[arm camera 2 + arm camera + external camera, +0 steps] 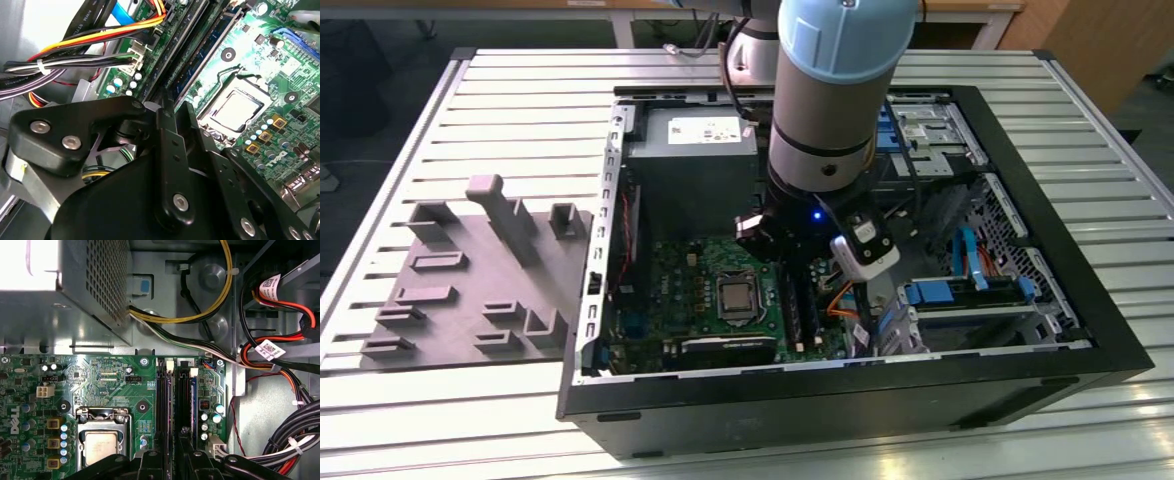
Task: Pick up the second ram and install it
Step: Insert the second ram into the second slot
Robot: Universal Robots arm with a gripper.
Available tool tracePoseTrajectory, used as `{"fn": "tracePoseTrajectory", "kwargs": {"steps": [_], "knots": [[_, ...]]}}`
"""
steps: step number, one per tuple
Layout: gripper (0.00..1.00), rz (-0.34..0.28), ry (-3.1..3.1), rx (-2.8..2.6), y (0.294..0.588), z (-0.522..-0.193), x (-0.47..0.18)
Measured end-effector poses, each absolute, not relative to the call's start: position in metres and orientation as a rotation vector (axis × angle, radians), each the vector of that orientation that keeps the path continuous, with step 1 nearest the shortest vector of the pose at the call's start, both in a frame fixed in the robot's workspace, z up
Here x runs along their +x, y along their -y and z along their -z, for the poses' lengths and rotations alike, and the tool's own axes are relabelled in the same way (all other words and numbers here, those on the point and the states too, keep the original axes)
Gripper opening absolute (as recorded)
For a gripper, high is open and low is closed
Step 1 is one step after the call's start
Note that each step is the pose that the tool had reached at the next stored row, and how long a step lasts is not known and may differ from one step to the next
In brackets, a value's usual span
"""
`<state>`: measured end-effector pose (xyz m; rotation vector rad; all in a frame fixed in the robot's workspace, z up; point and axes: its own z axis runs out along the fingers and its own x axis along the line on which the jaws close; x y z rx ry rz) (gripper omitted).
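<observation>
One tool (167, 107) hangs over the memory slots (172, 400) inside the computer case (1067, 290); we judge its fingers slightly open above the second ram (164, 100), edge-on in its slot. Slight tilt risks jamming it against a slot wall.

Work surface: pale slatted aluminium table (427, 400), ribbed lengthwise, glossy highlights along its near edge.
Furniture behind: light wooden desk (987, 12) on white legs.
Floor: dark grey floor (374, 90), the exterior view's left.

Arm (834, 90) upright, end effector (172, 107) fingers nearly closed.
</observation>
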<state>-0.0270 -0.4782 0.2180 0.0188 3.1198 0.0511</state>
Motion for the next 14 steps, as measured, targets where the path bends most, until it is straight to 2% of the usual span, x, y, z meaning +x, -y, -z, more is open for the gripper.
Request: {"fn": "tracePoseTrajectory", "kwargs": {"steps": [14], "knots": [[0.26, -0.051, -3.120, 0.019, 0.478, -0.233, -0.027]]}}
